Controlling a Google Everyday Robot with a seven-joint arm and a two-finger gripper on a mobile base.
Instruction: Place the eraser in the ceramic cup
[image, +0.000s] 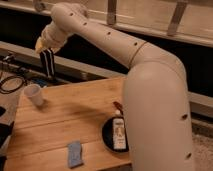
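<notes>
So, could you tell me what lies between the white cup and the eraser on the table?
Nothing: in the camera view, the wooden table between the cup and the eraser is bare. The gripper hangs above the cup, slightly behind it.

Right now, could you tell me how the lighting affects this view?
Camera view: warm, dim light; the small white ceramic cup stands out on the wooden table; the pale gripper, hanging above and right of it, stands out against the black background; the blue-grey eraser shows plainly.
</notes>
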